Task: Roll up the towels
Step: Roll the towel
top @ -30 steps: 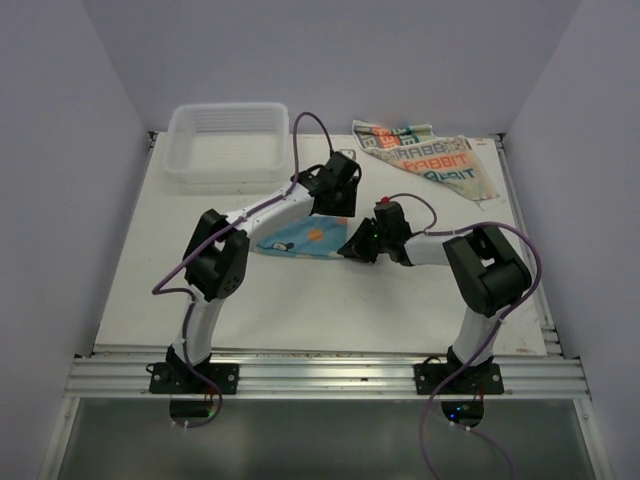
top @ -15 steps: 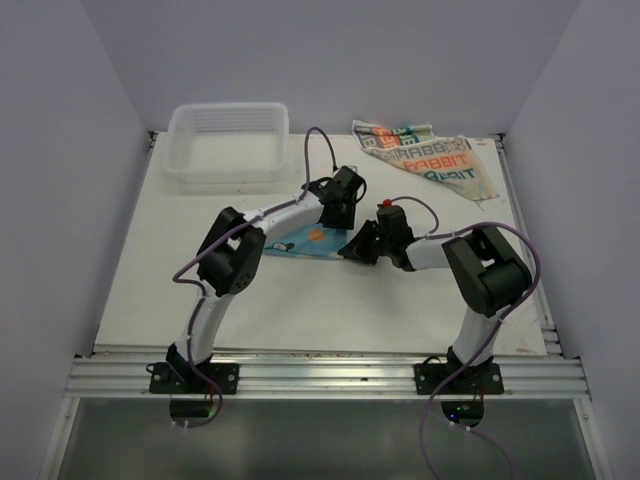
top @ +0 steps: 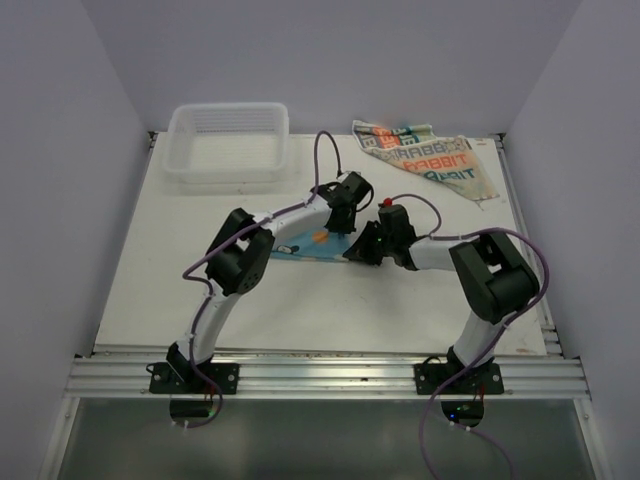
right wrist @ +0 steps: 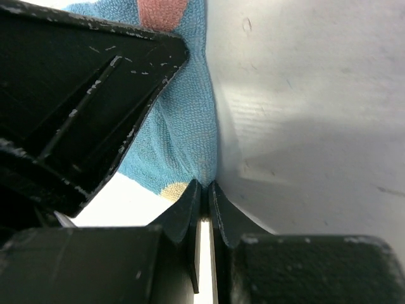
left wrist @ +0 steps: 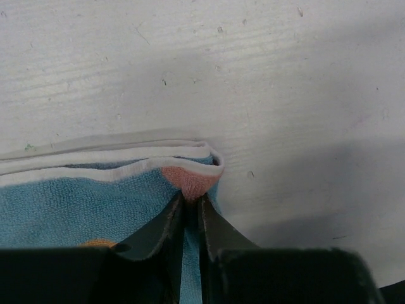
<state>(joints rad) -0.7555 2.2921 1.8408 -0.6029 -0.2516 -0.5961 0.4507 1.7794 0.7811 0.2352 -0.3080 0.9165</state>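
Observation:
The light blue towel [top: 303, 243] lies folded at the table's middle, mostly under both arms. My left gripper [top: 338, 225] is shut on its right corner; in the left wrist view the jaws pinch the layered blue towel [left wrist: 76, 202] at a pink dot, left gripper [left wrist: 192, 199]. My right gripper [top: 353, 252] comes in from the right and is shut on the same towel's near right edge; in the right wrist view the blue towel [right wrist: 183, 126] rises from the right gripper [right wrist: 205, 185]. The cream "RABBIT" towel [top: 430, 158] lies spread flat at the back right.
A white slatted basket [top: 228, 140] stands at the back left of the white table [top: 200, 285]. The left gripper's black body [right wrist: 76, 95] fills the left of the right wrist view, close to my right fingers. Grey walls close in the sides and back.
My left gripper has come down onto the blue towel's corner and closed on it. The right gripper has closed tighter on the towel's edge. Less of the towel shows.

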